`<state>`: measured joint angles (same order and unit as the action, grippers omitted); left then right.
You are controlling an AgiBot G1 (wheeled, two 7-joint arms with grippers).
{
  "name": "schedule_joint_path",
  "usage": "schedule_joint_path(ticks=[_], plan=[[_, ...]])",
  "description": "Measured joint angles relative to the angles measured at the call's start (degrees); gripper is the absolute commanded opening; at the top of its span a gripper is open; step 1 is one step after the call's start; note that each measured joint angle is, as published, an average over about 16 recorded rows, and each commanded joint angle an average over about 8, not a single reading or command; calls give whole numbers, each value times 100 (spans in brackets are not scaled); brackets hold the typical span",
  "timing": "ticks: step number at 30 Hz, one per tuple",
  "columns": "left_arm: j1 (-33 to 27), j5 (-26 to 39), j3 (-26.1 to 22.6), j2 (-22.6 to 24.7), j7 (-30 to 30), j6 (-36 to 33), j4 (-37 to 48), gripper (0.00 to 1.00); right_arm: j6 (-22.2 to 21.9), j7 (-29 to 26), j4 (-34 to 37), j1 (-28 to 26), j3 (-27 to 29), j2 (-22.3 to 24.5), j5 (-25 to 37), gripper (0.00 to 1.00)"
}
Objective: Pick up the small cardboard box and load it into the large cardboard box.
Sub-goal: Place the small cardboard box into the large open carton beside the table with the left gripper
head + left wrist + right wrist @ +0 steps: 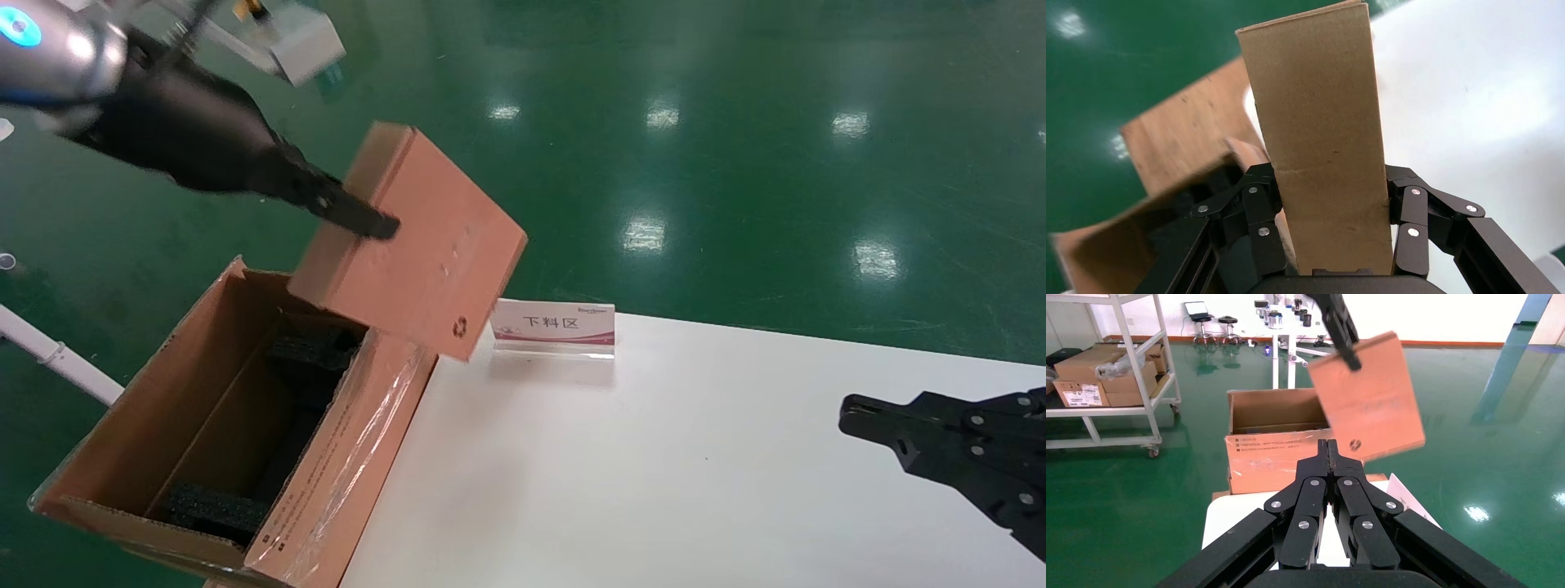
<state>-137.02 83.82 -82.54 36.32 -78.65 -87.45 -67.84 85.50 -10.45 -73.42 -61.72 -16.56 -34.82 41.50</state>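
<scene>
My left gripper (pixel 372 222) is shut on the small cardboard box (pixel 417 245), a plain brown carton with a black round mark near its lower corner. It holds the box tilted in the air above the far right corner of the large cardboard box (pixel 122 457). In the left wrist view the small box (pixel 1321 141) fills the space between the fingers (pixel 1260 208). The large box stands open at the table's left end, with black foam (pixel 315 351) inside and shiny tape on its right side. My right gripper (pixel 850 412) is shut and empty over the table at the right.
A small sign in a clear stand (pixel 554 327) sits on the white table (pixel 654 474) just right of the held box. Green floor lies beyond the table. The right wrist view shows a shelf trolley with cartons (pixel 1101 373) far off.
</scene>
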Motion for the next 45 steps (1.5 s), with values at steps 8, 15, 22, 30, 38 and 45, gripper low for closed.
schedule_joint_path(ticks=[8,15,22,30,38,45], plan=[[-866,32,-319,103,580,-332,777,0,-1,1,0,-1,-3,1,-2,0],[-1598,-70,-1270,165,1059,-436,1136,0,-2,3,0,-1,-5,2,-4,14],[-2163,-362,-2551,236,1452,-444,1271,0,-3,4,0,-2,-8,3,-5,100],[-2463,-815,-3944,386,1759,-410,1459,0,-5,5,0,-2,-11,4,-7,100],[-2374,-1227,-4842,498,1907,-314,1677,0,-6,7,0,-3,-13,6,-9,100],[-2106,-1429,-5160,482,1867,-120,1890,0,-7,8,0,-4,-16,7,-11,100]])
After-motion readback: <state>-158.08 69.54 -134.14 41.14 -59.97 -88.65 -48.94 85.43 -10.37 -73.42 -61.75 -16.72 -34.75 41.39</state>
